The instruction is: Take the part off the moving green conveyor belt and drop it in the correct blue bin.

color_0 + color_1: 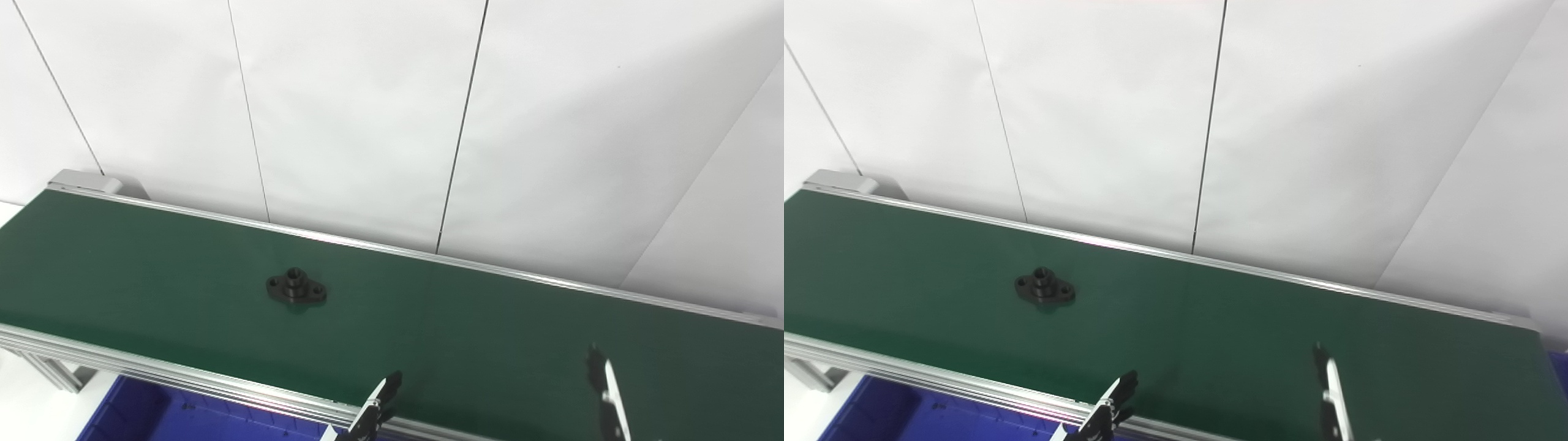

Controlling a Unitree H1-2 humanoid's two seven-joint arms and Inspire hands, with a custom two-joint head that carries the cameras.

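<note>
Catching the part (pixel 296 289) cleanly starts with reading where it sits: it lies flat on the green conveyor belt (pixel 490 331), about midway between the near and far rails and well to the left of both fingertips you can see. It is a dark flanged piece with a raised hub in the middle and a holed ear on each side, long axis running roughly along the belt.

Only the tips of your hands show at the bottom edge. The left robot hand (pixel 375 410) pokes up just over the near rail (pixel 184 376), and the right robot hand (pixel 606 392) rises over the belt further right. From so little of either you cannot tell whether the fingers are spread or pressed together; nothing is held in what shows.

The part is nearer the left robot hand, so that looks like the one to use. You cannot read the belt's direction from a single view, so watch the part for a moment and aim ahead of it, not at it. Come down from above with the fingers spread wide, then close across the narrow width at the hub; the thin ears lie too flat on the belt to grip well. Keep the fingertips from dragging on the belt.

A blue bin (pixel 153 413) shows below the near rail at lower left. Whether it is the correct one cannot be judged from here.
</note>
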